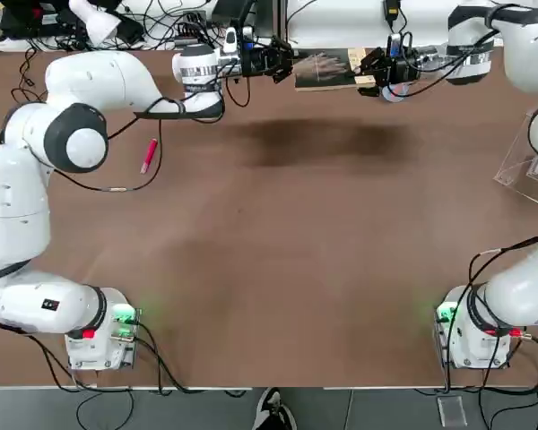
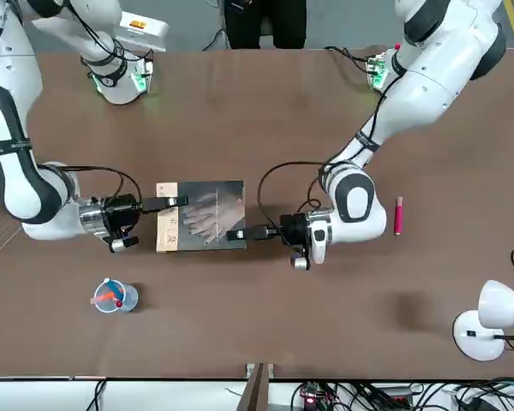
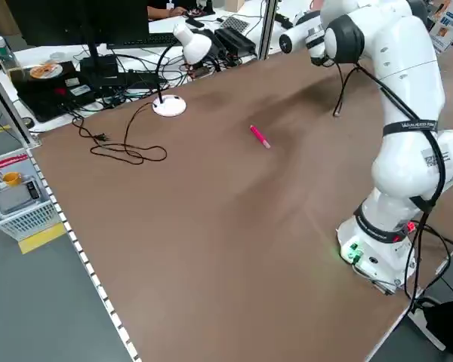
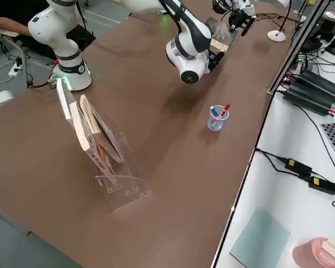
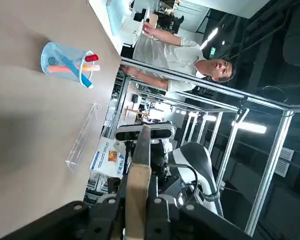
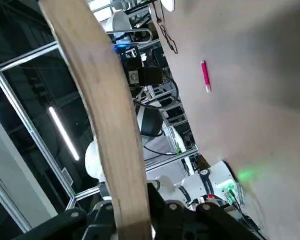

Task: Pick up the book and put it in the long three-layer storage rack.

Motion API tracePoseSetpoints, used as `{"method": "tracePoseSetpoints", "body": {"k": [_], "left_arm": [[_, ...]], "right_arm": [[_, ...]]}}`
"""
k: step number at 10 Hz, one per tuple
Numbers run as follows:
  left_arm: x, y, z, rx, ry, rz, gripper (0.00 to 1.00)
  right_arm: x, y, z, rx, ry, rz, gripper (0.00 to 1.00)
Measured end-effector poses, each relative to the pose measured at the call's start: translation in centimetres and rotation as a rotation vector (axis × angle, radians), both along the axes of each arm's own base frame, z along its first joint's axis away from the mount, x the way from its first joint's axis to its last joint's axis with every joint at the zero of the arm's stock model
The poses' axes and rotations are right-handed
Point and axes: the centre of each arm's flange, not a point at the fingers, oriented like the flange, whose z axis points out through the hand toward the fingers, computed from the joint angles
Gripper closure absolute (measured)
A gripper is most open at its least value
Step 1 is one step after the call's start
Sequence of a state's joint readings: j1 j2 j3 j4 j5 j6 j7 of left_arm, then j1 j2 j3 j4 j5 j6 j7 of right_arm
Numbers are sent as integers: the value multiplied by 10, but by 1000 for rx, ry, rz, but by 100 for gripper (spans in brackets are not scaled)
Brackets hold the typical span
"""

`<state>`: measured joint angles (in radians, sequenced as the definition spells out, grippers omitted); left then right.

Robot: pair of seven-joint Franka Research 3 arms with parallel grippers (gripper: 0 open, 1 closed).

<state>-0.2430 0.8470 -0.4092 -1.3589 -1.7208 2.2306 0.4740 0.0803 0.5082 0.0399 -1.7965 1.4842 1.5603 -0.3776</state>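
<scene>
Your left gripper (image 2: 238, 234) and right gripper (image 2: 179, 202) are both closed on opposite ends of the book (image 2: 211, 214). It's likely a handover, your right being nearer the rack (image 4: 123, 191).

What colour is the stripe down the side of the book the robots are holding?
The book's stripe is light tan; the front view shows it best.

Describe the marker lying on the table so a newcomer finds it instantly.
On the brown table, look near the left arm, on its outer side. The slim pink marker lies there alone, unlike the pens standing in the clear cup.
</scene>
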Motion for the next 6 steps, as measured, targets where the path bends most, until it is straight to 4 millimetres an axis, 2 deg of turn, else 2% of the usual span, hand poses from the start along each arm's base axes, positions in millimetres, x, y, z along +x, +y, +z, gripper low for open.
{"method": "tracePoseSetpoints", "body": {"k": [3,4,6], "left_arm": [[-3,-7,4,-7,-3,-9,95],[-4,-9,5,-10,-3,-11,86],[-4,-10,7,-12,-2,-12,62]], "right_arm": [[4,-14,19,-19,51,-14,82],[6,-28,26,-43,56,-24,82],[9,-66,36,-117,55,-33,82]]}}
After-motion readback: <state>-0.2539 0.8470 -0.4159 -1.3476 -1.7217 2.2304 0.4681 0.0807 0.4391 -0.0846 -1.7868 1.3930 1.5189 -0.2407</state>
